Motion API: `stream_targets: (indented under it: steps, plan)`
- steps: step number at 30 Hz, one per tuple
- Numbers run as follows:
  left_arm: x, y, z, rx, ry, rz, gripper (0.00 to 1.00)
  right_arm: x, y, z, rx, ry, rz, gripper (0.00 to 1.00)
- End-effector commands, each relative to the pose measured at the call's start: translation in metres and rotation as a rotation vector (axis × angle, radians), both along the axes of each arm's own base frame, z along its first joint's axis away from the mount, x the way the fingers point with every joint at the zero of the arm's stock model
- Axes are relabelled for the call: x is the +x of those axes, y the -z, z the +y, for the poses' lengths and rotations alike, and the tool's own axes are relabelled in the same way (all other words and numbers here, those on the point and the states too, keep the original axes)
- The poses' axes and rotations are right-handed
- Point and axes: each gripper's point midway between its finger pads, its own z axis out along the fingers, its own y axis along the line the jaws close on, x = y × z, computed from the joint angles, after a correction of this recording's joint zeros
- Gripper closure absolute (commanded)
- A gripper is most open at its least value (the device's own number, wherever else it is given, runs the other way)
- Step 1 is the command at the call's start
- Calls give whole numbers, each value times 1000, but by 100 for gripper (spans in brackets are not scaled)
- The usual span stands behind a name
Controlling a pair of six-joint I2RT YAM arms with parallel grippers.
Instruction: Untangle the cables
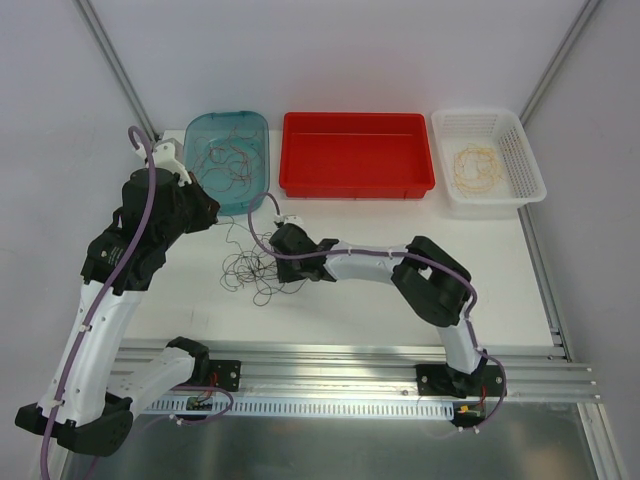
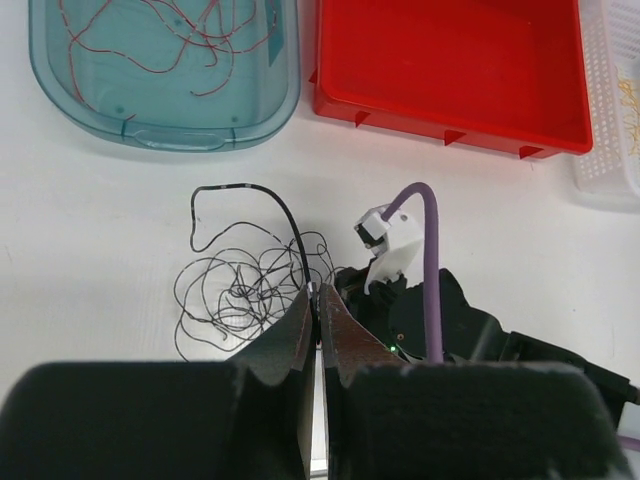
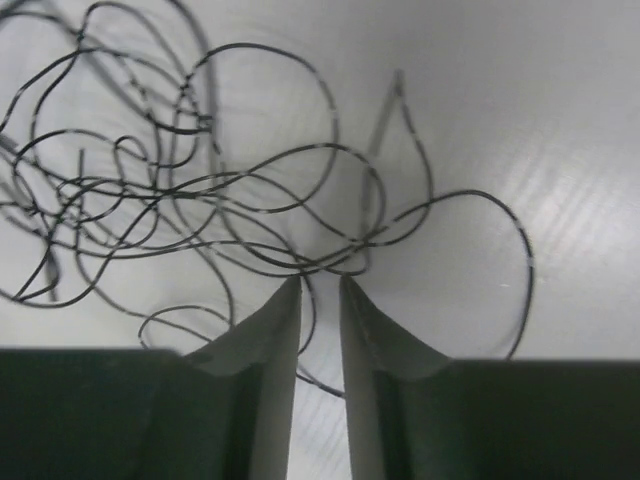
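A tangle of thin dark brown cables [image 1: 255,272] lies on the white table in front of the bins. My left gripper [image 2: 318,297] is shut on one dark strand that arcs up and away from the heap [image 2: 245,290]. In the top view it [image 1: 214,216] hovers left of and above the tangle. My right gripper [image 3: 320,285] is low over the tangle's right edge [image 3: 180,190], its jaws narrowly apart with one strand running between them. Red cables [image 1: 228,160] lie in the teal bin [image 1: 262,128]. Yellow cables [image 1: 478,165] lie in the white basket [image 1: 530,160].
A red bin [image 1: 357,190] stands between the teal bin and the white basket along the table's back. The right arm's wrist and purple hose [image 2: 430,270] sit close to the right of my left fingers. A metal rail [image 1: 340,380] runs along the near edge.
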Motion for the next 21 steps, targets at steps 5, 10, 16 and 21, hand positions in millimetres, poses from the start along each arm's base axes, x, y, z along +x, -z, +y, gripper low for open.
stream_targets:
  steps: [5,10,16,21]
  plan:
    - [3,0,15,48,-78,-23,100,21,23,-116,-273,276,67,99]
    - [7,7,35,136,-159,-9,100,29,16,-208,-343,441,106,99]
    - [8,9,59,241,-246,1,100,32,-1,-345,-385,702,179,99]
    - [6,17,78,334,-300,36,100,26,1,-412,-334,900,247,99]
